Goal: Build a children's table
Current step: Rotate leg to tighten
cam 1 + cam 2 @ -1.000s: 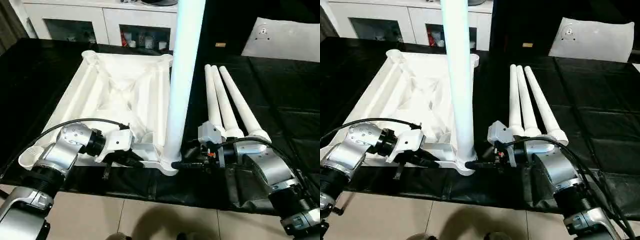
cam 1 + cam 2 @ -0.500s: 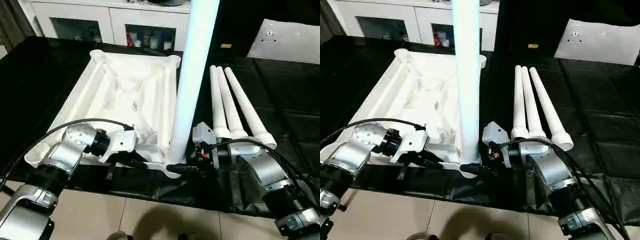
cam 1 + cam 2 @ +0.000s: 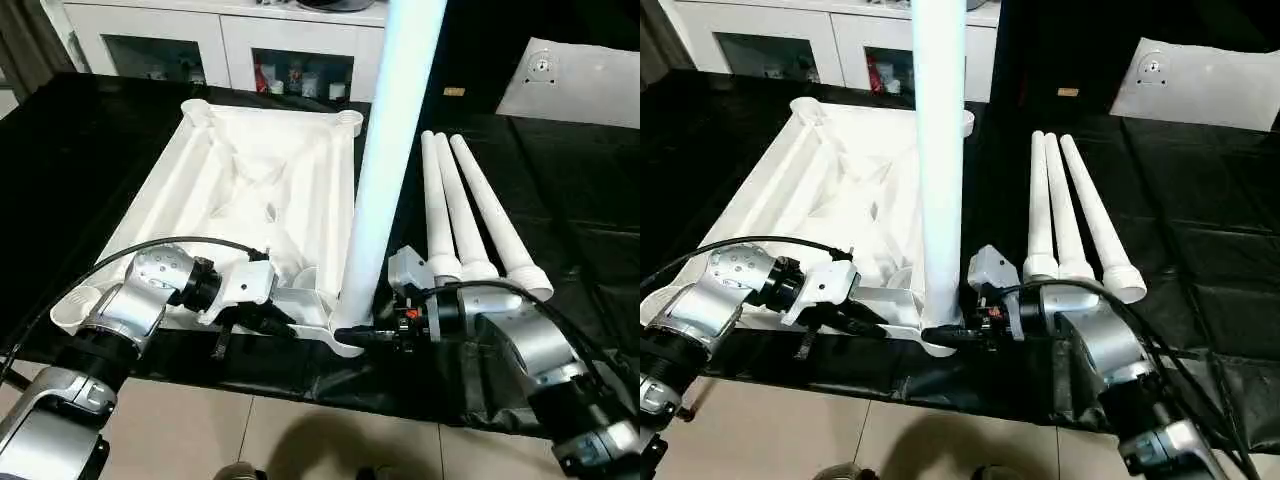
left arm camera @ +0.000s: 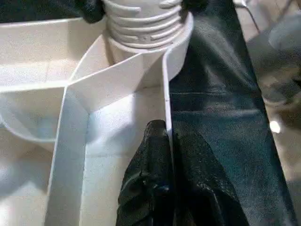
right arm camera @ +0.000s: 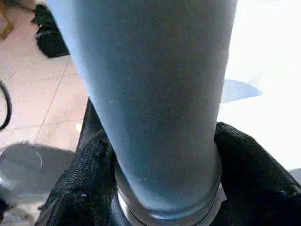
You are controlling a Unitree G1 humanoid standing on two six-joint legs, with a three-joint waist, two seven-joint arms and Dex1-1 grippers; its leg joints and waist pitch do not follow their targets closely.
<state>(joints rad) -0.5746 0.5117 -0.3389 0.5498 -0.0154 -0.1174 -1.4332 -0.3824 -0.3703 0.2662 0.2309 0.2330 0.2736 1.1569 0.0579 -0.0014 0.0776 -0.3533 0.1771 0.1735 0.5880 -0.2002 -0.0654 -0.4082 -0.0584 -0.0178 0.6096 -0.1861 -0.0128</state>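
The right gripper clamps the base of the upright leg in the tabletop's near corner socket. The left gripper pinches the tabletop's rim just beside it.

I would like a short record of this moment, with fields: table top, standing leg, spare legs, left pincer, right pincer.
table top: the table top lies upside down on the black cloth, ribbed underside up
standing leg: one leg stands upright in the near right corner socket
spare legs: three spare legs lie side by side to the right of the top
left pincer: the left pincer is shut on the top's near rim
right pincer: the right pincer is shut on the standing leg's base
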